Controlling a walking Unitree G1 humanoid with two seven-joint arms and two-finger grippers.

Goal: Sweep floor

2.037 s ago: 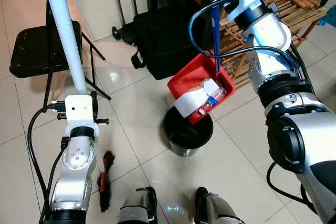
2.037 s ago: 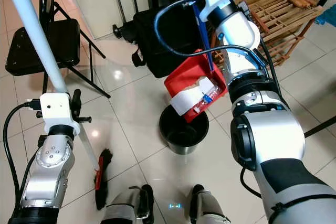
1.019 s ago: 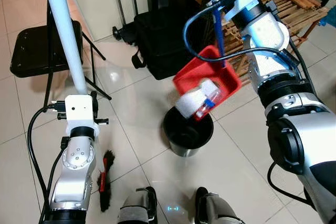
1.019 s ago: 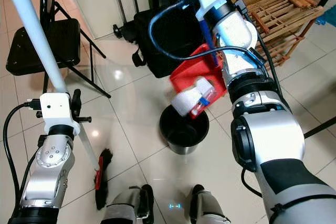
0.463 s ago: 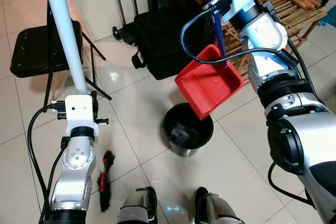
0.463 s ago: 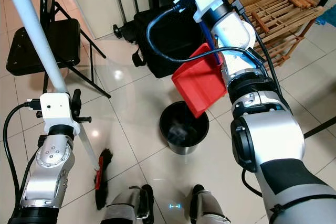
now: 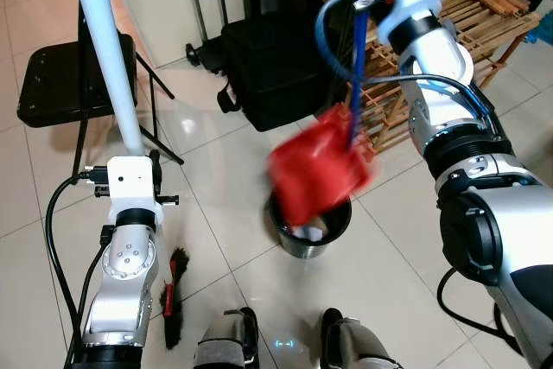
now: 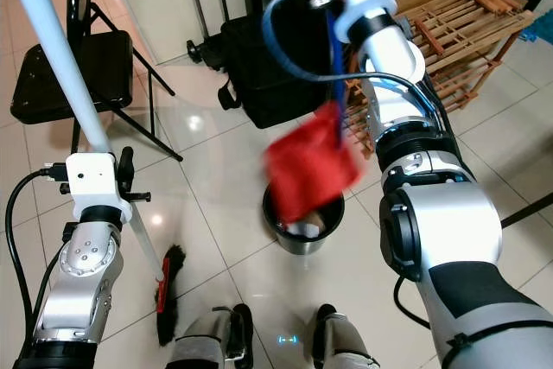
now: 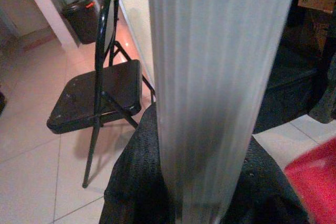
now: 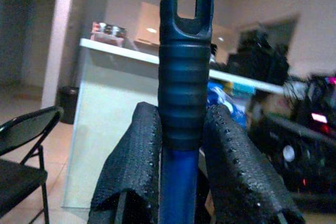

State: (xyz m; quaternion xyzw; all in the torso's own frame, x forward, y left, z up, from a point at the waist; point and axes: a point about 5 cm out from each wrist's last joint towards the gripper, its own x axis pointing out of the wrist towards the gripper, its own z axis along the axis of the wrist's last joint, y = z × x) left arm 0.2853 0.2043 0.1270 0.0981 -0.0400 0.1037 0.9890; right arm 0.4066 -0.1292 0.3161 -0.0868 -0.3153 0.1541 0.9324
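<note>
A red dustpan [image 7: 315, 170], blurred by motion, hangs tilted over the black bin [image 7: 308, 218]. Its blue handle [image 7: 357, 49] runs up to my right gripper [image 10: 181, 150], which is shut on the grip; the black padded fingers [image 10: 131, 166] press it from both sides. Something pale [image 7: 313, 229] lies inside the bin. My left gripper [image 9: 202, 192] is shut on the white broom pole [image 7: 108, 58]. The broom's red-and-black head [image 7: 175, 295] rests on the tiles beside my left arm.
A black folding chair [image 7: 60, 84] stands at the far left. A black bag [image 7: 272, 66] and a small trolley [image 7: 203, 6] are behind the bin. A wooden rack [image 7: 467, 23] is at the right. My feet [image 7: 285, 339] are just in front of the bin.
The dustpan tipped over the bin, and the white paper and bottle slid out of it. The empty pan has since swung down and left, blurring. The left arm stayed still.
</note>
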